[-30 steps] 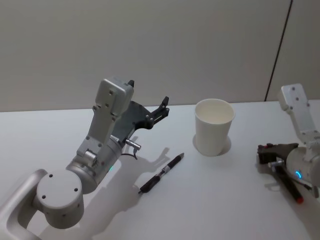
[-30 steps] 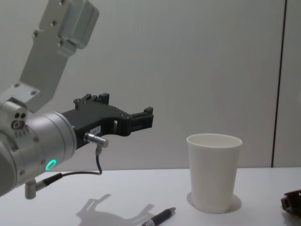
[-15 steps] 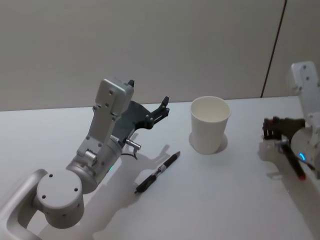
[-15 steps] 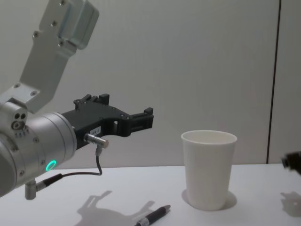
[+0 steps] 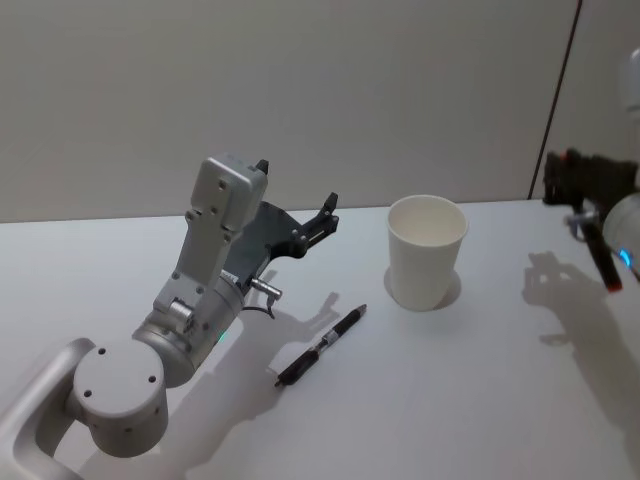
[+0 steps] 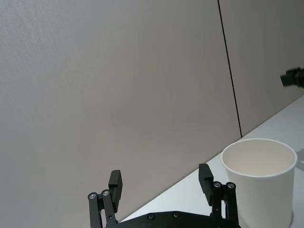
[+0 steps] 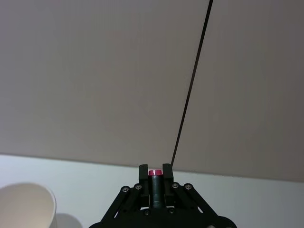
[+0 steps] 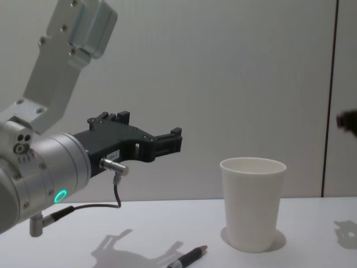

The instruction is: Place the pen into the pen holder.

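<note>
Right pincer [image 7: 153, 172] is at the right edge of the head view, raised off the table [image 5: 450, 400] and clamped on a red-ended pen [image 5: 600, 255]. The pen's long axis runs steeply, red end lowermost. The pen holder [image 5: 427, 255] stands upright at centre-right, to the pincer's lower left and well apart. Left pincer [image 6: 161, 180] is parked at centre-left, fingers apart. A black pen [image 5: 320, 347] lies flat between it and the holder. The right arm appears better placed.
</note>
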